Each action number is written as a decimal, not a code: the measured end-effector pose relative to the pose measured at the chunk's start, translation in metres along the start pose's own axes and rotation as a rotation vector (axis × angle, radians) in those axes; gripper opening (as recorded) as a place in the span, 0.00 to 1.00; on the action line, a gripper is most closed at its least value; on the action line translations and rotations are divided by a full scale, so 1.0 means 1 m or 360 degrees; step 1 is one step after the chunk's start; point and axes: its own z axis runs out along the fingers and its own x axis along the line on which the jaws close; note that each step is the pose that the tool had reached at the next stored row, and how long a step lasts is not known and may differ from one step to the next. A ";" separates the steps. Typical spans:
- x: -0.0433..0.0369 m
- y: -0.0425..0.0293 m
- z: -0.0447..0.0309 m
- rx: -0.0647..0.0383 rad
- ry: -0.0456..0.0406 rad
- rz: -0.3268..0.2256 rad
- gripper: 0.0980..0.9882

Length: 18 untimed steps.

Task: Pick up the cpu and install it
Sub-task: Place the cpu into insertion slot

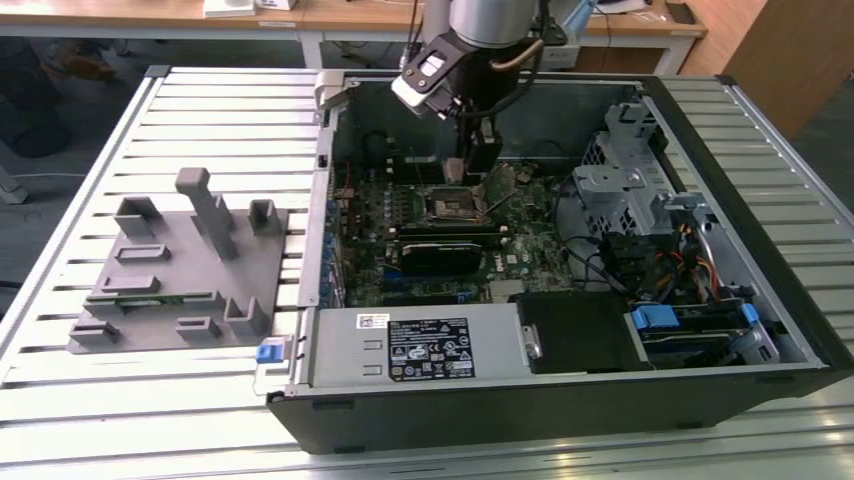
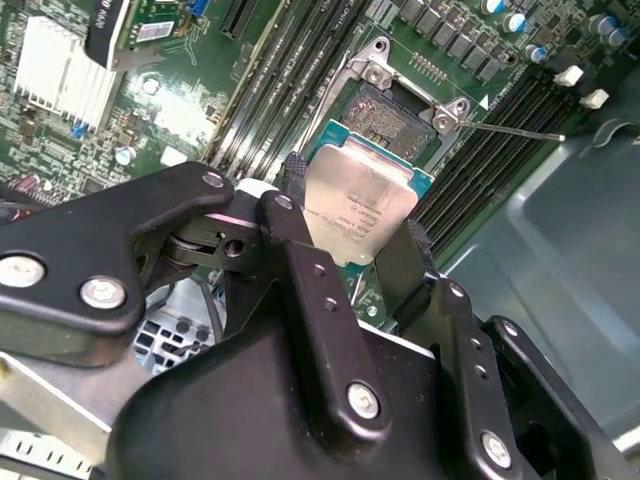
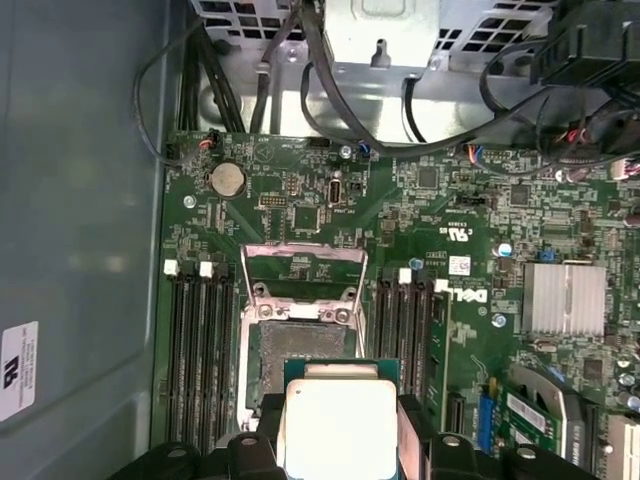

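My gripper [image 2: 352,240] is shut on the cpu [image 2: 358,205], a thin square chip with a pale silver top and a green edge. Black fingers [image 2: 292,215] press on two opposite sides of it. In the first wrist view the cpu [image 3: 340,425] hangs just short of the open socket [image 3: 300,335], whose metal load plate [image 3: 303,268] is flipped up. In the exterior view the gripper [image 1: 467,168] reaches down into the open computer case [image 1: 747,300], a little above the silver socket frame [image 1: 451,203] on the motherboard.
Memory slots [image 3: 198,350] flank the socket on both sides. A finned heatsink [image 3: 566,298] and cables [image 3: 300,70] lie nearby. A drive cage [image 1: 627,190] and a power supply [image 1: 420,345] fill the case. A grey plastic fixture [image 1: 180,265] stands on the slatted table at the exterior view's left.
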 end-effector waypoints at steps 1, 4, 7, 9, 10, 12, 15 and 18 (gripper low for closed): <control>0.0002 0.0000 0.0018 0.0000 0.0000 0.0000 0.48; 0.0005 -0.0001 0.0074 0.0000 0.0000 0.0000 0.48; 0.0005 -0.0001 0.0128 0.0000 0.0000 0.0000 0.48; 0.0005 -0.0002 0.0164 0.0000 0.0000 0.0001 0.48; 0.0005 -0.0001 0.0182 0.0000 0.0000 0.0001 0.48; 0.0006 -0.0002 0.0218 0.0000 0.0000 0.0001 0.48; 0.0008 -0.0002 0.0267 0.0000 0.0000 0.0001 0.48; 0.0022 -0.0002 0.0299 0.0000 0.0000 0.0001 0.48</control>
